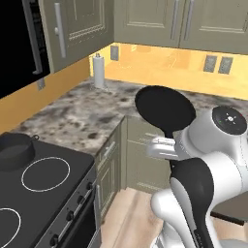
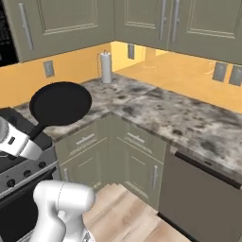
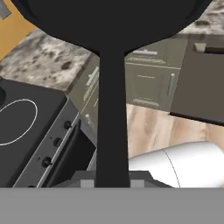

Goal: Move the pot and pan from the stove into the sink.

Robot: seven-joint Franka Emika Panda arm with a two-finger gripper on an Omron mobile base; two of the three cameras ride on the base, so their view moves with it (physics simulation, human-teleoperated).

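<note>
My gripper [image 3: 113, 181] is shut on the long handle of the flat black pan [image 1: 164, 109], which hangs in the air over the cabinet fronts, right of the stove [image 1: 46, 193]. The pan [image 2: 60, 103] tilts its round face toward the cameras, and its handle [image 3: 113, 122] runs straight up the middle of the hand view. The squat dark pot [image 1: 14, 151] sits on the stove's back burner, well left of the pan. The sink is out of view.
A marbled corner counter [image 1: 80, 114] wraps from the stove round to the right, with a paper towel roll [image 1: 99, 71] in its back corner. Upper cabinets [image 2: 71, 23] hang above. A dishwasher front [image 2: 198, 198] and wooden floor [image 2: 123, 212] lie lower right.
</note>
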